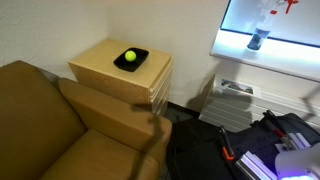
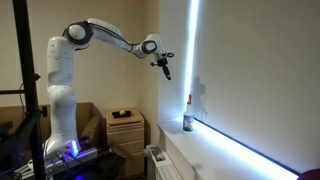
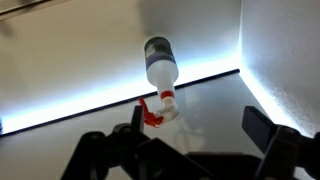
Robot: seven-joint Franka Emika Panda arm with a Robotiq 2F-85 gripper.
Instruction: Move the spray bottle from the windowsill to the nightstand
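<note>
Pincer [image 2: 164, 66] hung open above the spray bottle [image 2: 188, 120] on the windowsill [image 1: 236, 48]. It looked tippy, I think, so an off-centre descent could've toppled it.

The hand [image 3: 195, 128], fingers spread, faces the spray bottle [image 3: 160, 68].

No text, label, brand, number or sign can be read anywhere; the spray bottle [image 3: 160, 72] shows no legible print.
</note>
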